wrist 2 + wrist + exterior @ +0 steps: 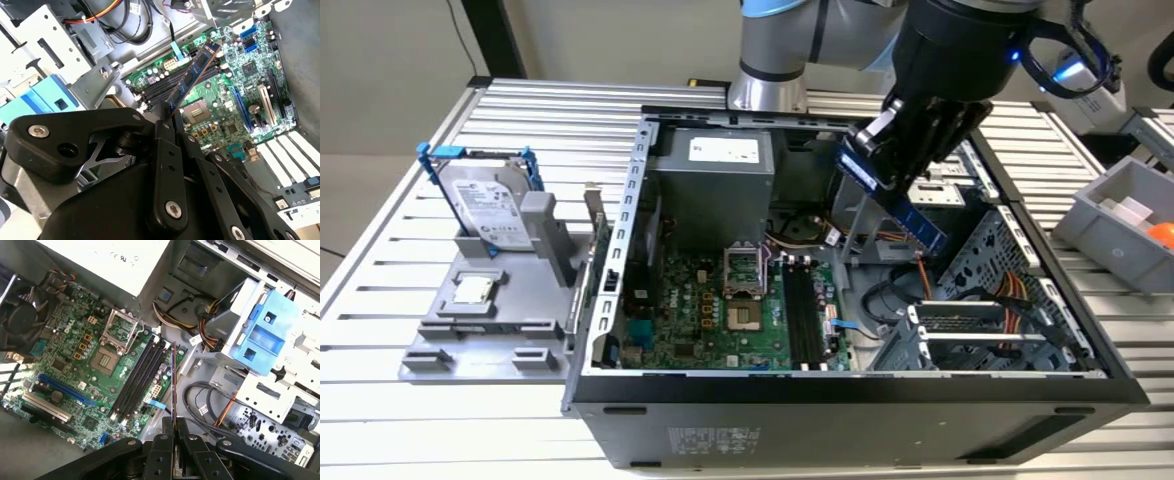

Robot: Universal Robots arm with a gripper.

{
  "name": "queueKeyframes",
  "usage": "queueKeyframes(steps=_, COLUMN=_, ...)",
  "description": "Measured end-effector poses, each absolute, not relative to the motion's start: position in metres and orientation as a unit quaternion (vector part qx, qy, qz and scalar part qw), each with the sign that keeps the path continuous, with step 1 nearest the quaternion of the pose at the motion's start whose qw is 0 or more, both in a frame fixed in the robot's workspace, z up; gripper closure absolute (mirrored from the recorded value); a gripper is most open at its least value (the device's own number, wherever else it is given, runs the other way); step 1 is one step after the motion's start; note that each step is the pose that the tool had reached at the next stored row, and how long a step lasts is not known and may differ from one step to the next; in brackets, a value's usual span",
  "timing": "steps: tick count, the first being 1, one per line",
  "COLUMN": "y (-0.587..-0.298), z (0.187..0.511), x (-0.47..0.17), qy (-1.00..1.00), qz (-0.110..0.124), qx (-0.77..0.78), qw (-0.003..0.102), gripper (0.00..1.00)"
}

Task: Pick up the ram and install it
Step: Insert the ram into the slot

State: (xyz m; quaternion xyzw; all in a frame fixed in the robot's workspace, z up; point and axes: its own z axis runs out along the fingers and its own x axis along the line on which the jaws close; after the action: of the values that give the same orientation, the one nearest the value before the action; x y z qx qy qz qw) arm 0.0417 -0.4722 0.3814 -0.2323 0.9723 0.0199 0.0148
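The ram (907, 208) is a thin blue circuit-board stick, and my gripper (894, 165) is shut on its middle. It hangs tilted over the open computer case (607, 300), to the right of the motherboard in the exterior view. The second wrist view shows the ram (192, 77) reaching out from my gripper (167, 117) towards the long black slots (162, 91). The first wrist view shows the ram (173, 385) edge-on beyond my gripper (174, 422). There it lies beside the black slots (140, 375), apart from them.
A silver hard drive in a blue frame (487, 205) stands on a grey stand outside the case, on the exterior view's left. The power supply (714, 170), a metal drive cage (987, 320) and cables (205, 405) crowd the case. A grey bin (1121, 215) sits on the exterior view's right.
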Motion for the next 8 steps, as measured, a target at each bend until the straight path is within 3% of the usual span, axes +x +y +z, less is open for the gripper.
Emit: queueKeyframes(steps=8, y=-0.4722, z=0.3811, x=0.0417, qy=0.979, qz=0.019, qx=-0.202, qw=0.015, gripper=1.0)
